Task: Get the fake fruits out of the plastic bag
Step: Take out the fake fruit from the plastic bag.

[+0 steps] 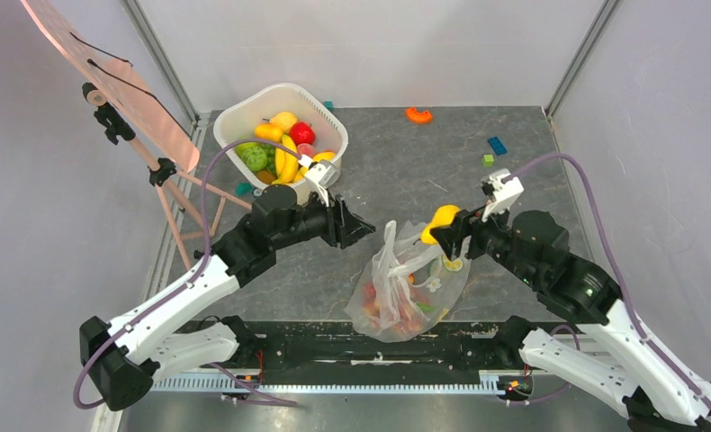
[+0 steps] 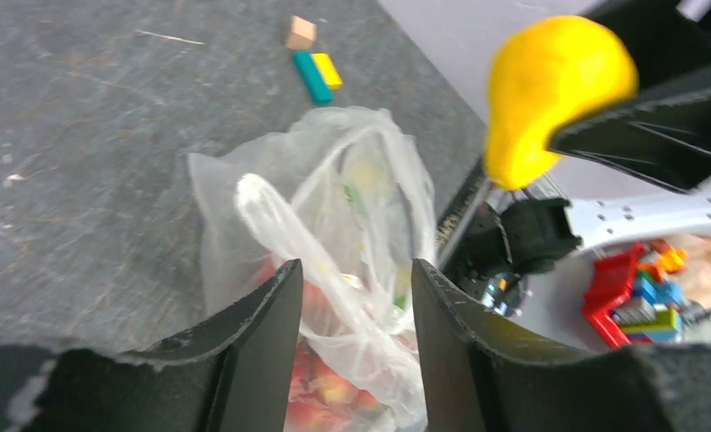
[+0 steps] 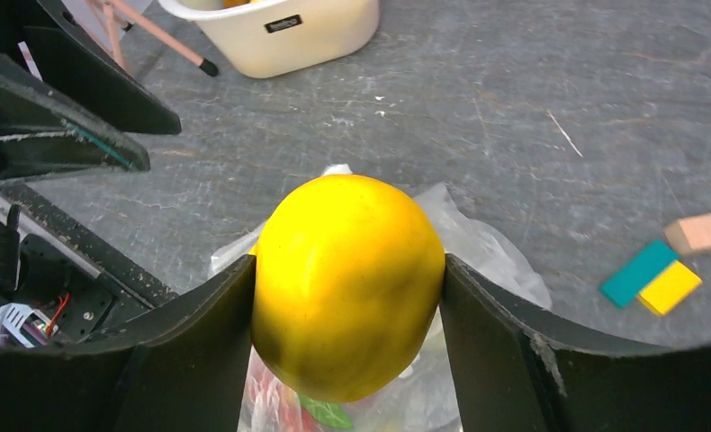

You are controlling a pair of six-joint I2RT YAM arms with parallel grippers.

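Yellow glossy fruit [image 3: 347, 297] clamped in right gripper [image 3: 349, 265]; left gripper [image 2: 356, 270] parted, empty, near crinkly bag [image 2: 244, 184].

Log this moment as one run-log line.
left gripper: open, beside plastic bag | right gripper: shut on yellow fruit, above bag | other fruits: in bag

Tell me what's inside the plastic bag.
Through the clear plastic bag show small red, pink and orange fruits and a green bit. Crumpled film and overlap hide their count and anything underneath. The yellow fruit is outside, clamped in the right fingers.
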